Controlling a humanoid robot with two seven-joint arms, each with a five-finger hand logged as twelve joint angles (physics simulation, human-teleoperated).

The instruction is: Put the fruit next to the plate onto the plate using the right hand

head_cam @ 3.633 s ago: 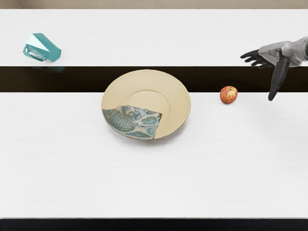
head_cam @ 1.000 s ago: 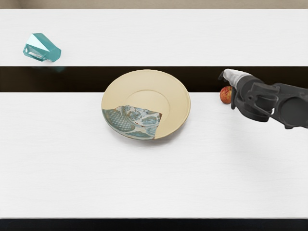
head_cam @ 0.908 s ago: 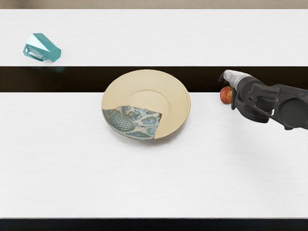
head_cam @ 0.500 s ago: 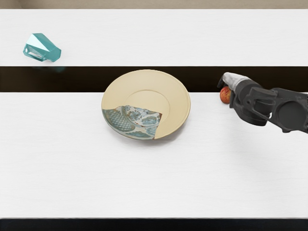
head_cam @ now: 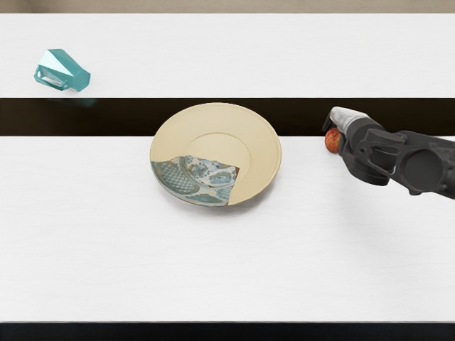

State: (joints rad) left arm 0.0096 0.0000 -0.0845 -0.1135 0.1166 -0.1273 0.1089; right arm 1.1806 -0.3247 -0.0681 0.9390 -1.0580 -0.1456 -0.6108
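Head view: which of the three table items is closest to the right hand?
The apple, the small red fruit right of the plate; the right hand hides part of it. The teal object lies far left.

This was a simulated tabletop test scene, flatly rendered. Plain white table (head_cam: 213,270) surfaces were split by a dark band (head_cam: 106,117) across the upper frame, with one plate (head_cam: 242,131) at centre and a teal block (head_cam: 62,71) at upper left.
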